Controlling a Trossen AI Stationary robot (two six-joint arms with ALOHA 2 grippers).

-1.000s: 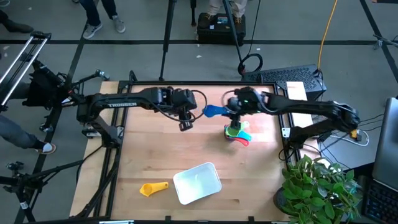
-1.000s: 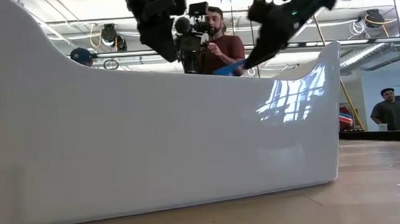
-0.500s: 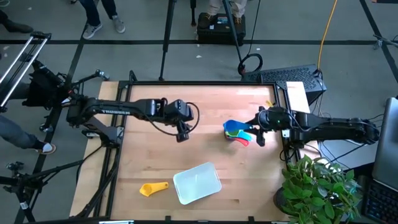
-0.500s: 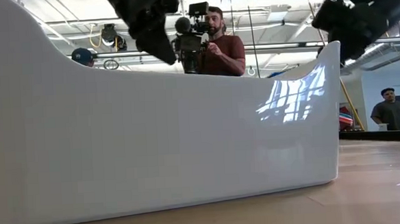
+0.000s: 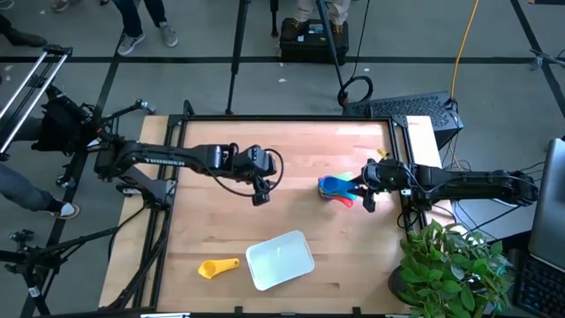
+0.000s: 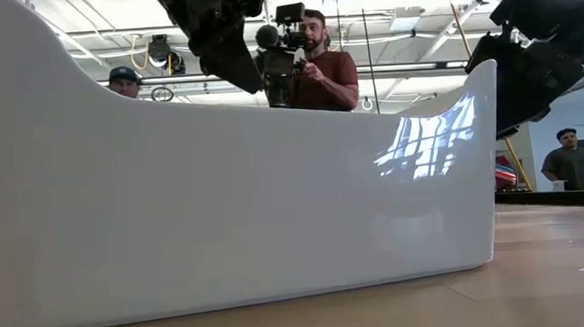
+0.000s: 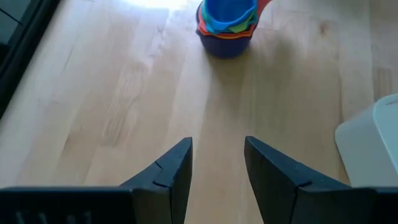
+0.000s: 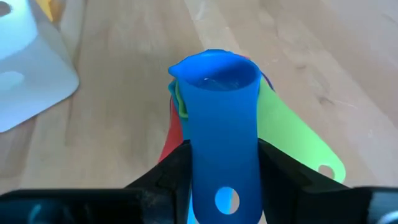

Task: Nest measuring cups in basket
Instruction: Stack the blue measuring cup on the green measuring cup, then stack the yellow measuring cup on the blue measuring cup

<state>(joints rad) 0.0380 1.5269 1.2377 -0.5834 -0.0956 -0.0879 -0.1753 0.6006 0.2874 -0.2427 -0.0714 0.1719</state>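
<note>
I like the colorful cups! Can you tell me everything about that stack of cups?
The stack of cups stands upright on the wooden table, right of the middle, apart from the white basket. It looks like shiny plastic: a blue cup on top, light blue, green, orange and red below. Flat handles fan out. The right gripper straddles the top blue handle.

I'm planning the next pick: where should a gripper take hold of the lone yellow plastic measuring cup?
Probably by its short flat handle, from above. The yellow plastic measuring cup lies alone on the wooden table, left of the whitish plastic basket, its handle pointing toward the basket, so approach needs care there.
</note>
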